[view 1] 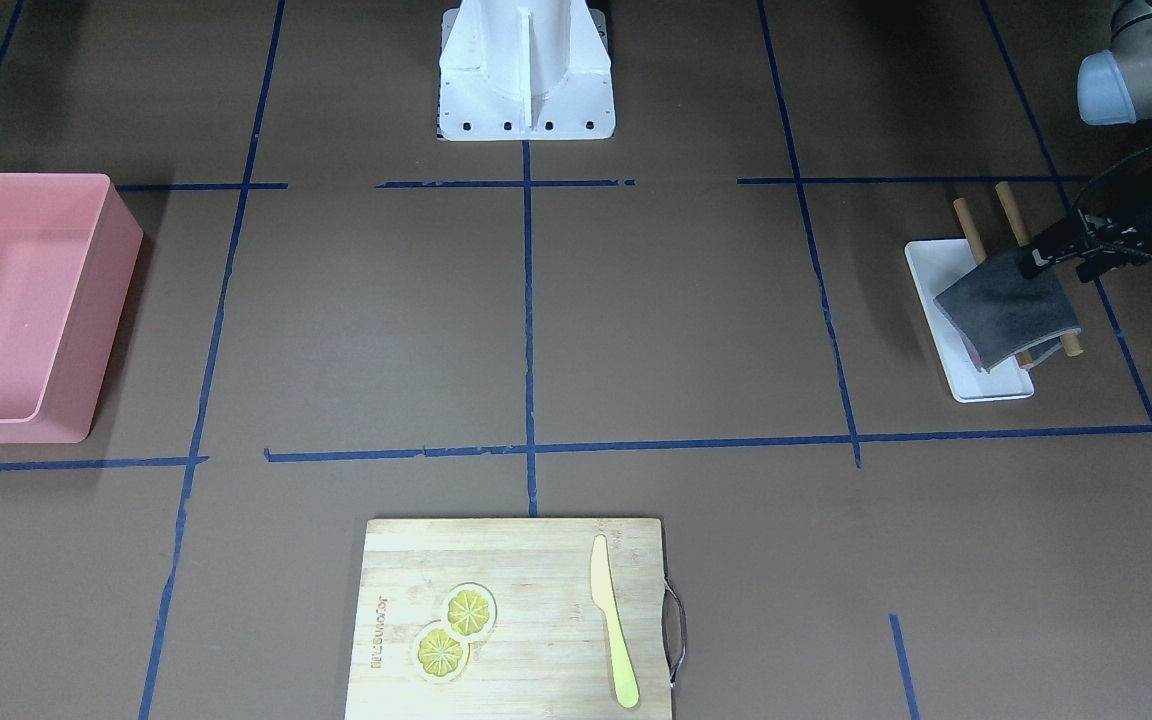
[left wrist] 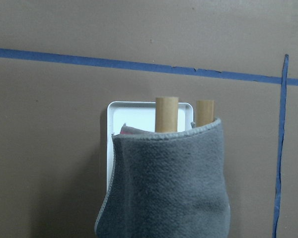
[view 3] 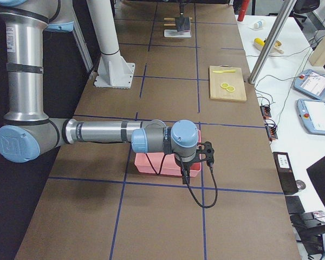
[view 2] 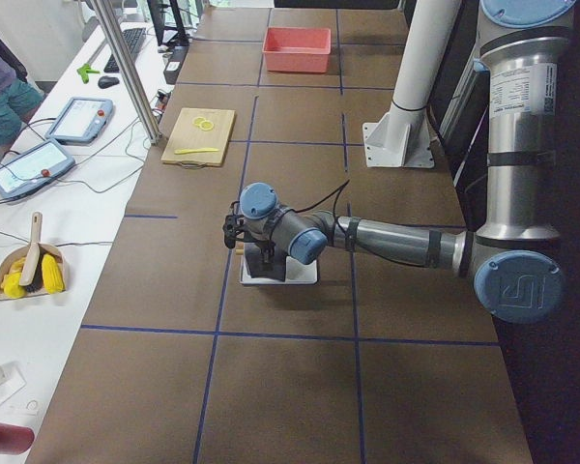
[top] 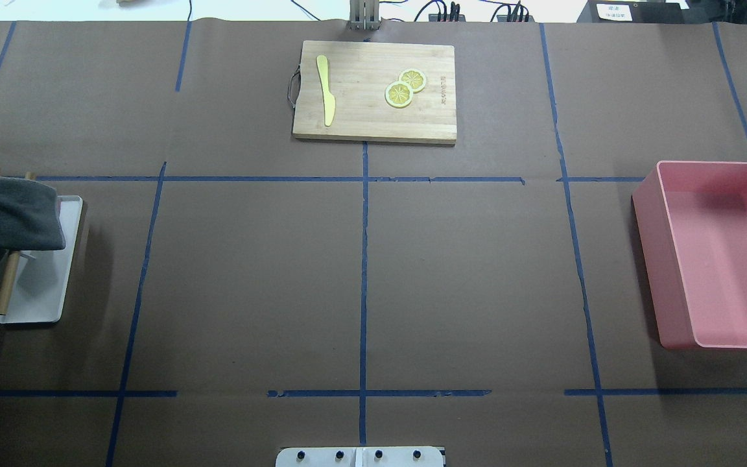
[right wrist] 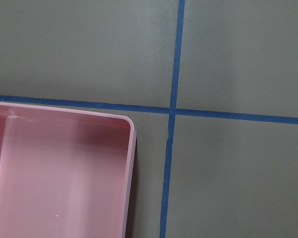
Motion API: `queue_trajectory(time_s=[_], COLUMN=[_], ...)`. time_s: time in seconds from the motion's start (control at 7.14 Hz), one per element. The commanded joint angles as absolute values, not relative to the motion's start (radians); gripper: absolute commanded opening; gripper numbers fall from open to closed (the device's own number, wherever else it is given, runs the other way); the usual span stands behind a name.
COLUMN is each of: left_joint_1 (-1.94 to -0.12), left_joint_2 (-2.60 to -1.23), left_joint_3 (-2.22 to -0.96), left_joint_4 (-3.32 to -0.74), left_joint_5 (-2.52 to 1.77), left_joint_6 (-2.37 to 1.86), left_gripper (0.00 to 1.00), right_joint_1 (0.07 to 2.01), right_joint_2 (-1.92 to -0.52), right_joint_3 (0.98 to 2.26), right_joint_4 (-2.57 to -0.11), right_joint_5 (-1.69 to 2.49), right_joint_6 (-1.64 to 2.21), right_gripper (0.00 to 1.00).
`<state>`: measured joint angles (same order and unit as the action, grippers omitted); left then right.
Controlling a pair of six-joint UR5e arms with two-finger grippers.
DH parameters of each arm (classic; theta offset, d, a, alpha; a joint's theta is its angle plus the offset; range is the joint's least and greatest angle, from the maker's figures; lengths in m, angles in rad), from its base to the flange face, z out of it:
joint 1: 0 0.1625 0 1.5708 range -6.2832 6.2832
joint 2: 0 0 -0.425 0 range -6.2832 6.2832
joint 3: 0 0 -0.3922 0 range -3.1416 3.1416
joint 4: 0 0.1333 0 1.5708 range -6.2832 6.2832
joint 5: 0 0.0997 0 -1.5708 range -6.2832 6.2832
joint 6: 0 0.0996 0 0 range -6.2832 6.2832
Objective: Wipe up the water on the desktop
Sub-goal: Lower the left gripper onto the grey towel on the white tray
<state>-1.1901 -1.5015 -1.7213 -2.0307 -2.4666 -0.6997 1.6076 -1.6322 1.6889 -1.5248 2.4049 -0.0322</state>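
The left gripper [view 1: 1064, 258] sits at the top edge of the grey cloth [view 1: 1006, 305] draped over two dowels [view 1: 966, 225] on the white tray [view 1: 986, 385]. I cannot tell whether it is pinching the cloth. The desktop [view 1: 676, 320] opens out toward the robot's right, with no wet patch that I can see. The right gripper [view 3: 197, 157], its jaws open, hangs far off by the pink bin [view 1: 26, 300].

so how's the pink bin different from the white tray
The pink bin is deep, with tall walls; the white tray is shallow. The bin looks larger than the tray. Nothing shows inside the bin, while the tray bears a wooden-dowel rack draped with a grey cloth. Both are rectangular with rounded corners and sit on the desktop.
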Motion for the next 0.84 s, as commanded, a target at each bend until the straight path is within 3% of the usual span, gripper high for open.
queue_trajectory(time_s=[0.0, 0.42, 0.7], left_joint_1=[-1.186, -1.187, -1.190], left_joint_2=[-1.502, -1.497, -1.493], left_joint_3=[-1.712, -1.712, -1.724], left_joint_4=[-2.029, -2.029, -2.026], left_joint_5=[-2.467, -2.509, -2.537], left_joint_6=[-0.701, -0.698, -0.698], left_gripper=[0.61, 0.27, 0.19], right_joint_1=[1.608, 1.608, 1.608], right_joint_2=[-1.632, -1.632, -1.632], right_joint_3=[1.690, 1.697, 1.697], right_joint_4=[-1.525, -1.526, -1.526], right_joint_5=[2.405, 2.404, 2.404], right_joint_6=[-0.032, -0.032, -0.032], right_gripper=[1.00, 1.00, 1.00])
